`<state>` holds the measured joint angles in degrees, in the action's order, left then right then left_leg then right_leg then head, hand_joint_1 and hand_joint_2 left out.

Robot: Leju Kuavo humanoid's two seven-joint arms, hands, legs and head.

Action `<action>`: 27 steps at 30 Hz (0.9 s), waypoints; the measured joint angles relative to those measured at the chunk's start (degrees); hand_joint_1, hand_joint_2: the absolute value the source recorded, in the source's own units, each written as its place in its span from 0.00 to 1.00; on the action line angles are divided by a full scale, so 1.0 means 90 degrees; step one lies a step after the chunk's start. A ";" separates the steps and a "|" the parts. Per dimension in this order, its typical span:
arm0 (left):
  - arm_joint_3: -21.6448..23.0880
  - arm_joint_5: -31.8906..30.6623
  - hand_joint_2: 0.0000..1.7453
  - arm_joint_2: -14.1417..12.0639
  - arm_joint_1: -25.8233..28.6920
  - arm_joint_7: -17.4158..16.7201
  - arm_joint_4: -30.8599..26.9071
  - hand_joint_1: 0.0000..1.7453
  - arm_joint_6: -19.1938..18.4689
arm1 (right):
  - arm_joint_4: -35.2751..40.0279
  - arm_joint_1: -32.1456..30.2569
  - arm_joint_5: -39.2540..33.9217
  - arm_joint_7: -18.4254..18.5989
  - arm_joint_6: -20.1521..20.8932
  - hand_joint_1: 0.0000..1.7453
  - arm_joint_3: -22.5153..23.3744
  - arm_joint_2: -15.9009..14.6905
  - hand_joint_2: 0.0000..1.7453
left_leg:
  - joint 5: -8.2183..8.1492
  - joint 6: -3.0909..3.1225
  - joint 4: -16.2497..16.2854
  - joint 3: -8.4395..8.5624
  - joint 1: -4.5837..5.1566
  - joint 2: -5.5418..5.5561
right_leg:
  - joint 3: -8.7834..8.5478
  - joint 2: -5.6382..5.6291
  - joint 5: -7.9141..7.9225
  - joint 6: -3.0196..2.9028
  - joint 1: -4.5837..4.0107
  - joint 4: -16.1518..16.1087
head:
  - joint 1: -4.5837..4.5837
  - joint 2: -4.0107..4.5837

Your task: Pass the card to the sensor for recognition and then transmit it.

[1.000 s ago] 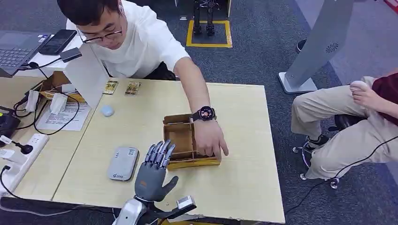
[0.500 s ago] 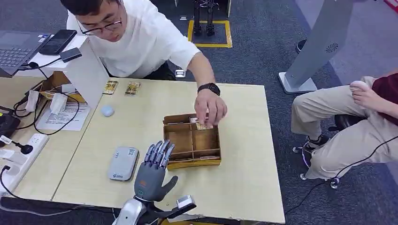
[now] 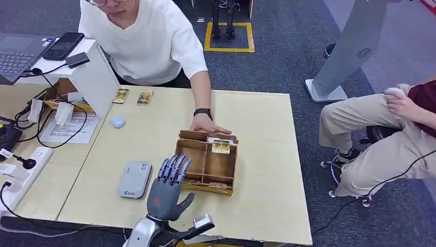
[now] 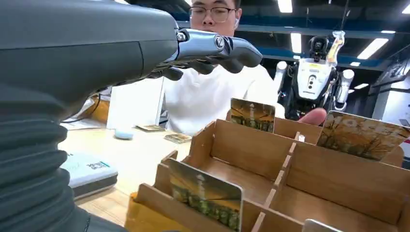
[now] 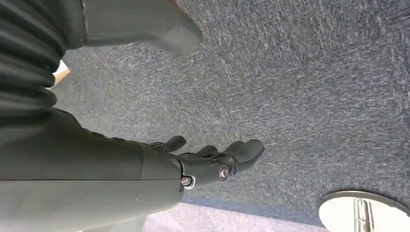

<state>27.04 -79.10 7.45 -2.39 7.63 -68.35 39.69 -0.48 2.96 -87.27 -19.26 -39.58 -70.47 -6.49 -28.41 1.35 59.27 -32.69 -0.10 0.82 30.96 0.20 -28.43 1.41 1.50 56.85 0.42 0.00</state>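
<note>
Left hand open over the worktop beside the card box; right hand hanging empty over carpet.

The head view shows the left hand (image 3: 167,186) held flat near the worktop's (image 3: 267,206) near edge, fingers extended and apart, holding nothing, between the grey card reader (image 3: 134,179) and the wooden divided box (image 3: 206,161). A person's hand (image 3: 207,124) rests at the box's far side, and one card (image 3: 221,147) lies in a far compartment. The left wrist view adds what the head view hides: cards standing upright in the box, one (image 4: 206,195) in the nearest compartment and two leaning on the far wall. The right wrist view shows the right hand (image 5: 212,159) with fingers loosely spread, gripping nothing, above grey carpet (image 5: 314,87).
</note>
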 joint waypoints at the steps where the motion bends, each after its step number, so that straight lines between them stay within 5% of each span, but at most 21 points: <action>1: 0.0000 -0.0015 1.00 -0.0007 0.0000 0.0000 0.0000 0.00 -0.0002 | 0.0000 0.0000 -0.0022 0.0000 0.0000 0.00 -0.0005 0.0000 1.00 | 0.0000 0.0000 0.0000 0.0000 0.0000 0.0000 | 0.0000 0.0000 0.0000 0.0000 0.0000 0.0000 | 0.0000 0.0000; 21: 0.0097 -0.0007 1.00 -0.0034 -0.0084 -0.0005 0.0019 0.00 -0.0002 | 0.0000 0.0001 -0.0039 -0.0002 0.0000 0.00 -0.0032 0.0000 1.00 | 0.0000 0.0000 0.0000 0.0000 0.0000 0.0000 | 0.0000 0.0000 0.0000 0.0000 0.0000 0.0000 | 0.0000 -0.0002; 23: 0.0100 -0.0005 1.00 -0.0034 -0.0087 -0.0007 0.0029 0.06 -0.0002 | 0.0000 0.0000 -0.0039 -0.0002 0.0000 0.00 -0.0032 0.0000 1.00 | 0.0000 0.0000 0.0000 0.0000 0.0000 0.0000 | 0.0000 0.0000 0.0000 0.0000 0.0000 0.0000 | 0.0000 0.0000; 26: 0.0102 0.0068 1.00 -0.0034 -0.0097 0.0007 0.0041 0.35 -0.0002 | 0.0000 0.0001 -0.0039 -0.0002 0.0000 0.00 -0.0034 0.0000 1.00 | 0.0000 0.0000 0.0000 0.0000 0.0000 0.0000 | 0.0000 0.0000 0.0000 0.0000 0.0000 0.0000 | 0.0000 0.0000; 27: 0.0102 0.0090 1.00 -0.0034 -0.0099 0.0010 0.0044 0.37 -0.0002 | 0.0000 0.0001 -0.0039 -0.0002 0.0000 0.00 -0.0034 0.0000 1.00 | 0.0000 0.0000 0.0000 0.0000 0.0000 0.0000 | 0.0000 0.0000 0.0000 0.0000 0.0000 0.0000 | 0.0000 -0.0002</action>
<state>27.96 -78.29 7.15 -3.28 7.72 -67.95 39.67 -0.48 2.97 -87.62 -19.28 -39.58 -70.77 -6.49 -28.41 1.35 59.27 -32.68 -0.10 0.82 30.96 0.20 -28.42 1.41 1.50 56.85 0.42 -0.02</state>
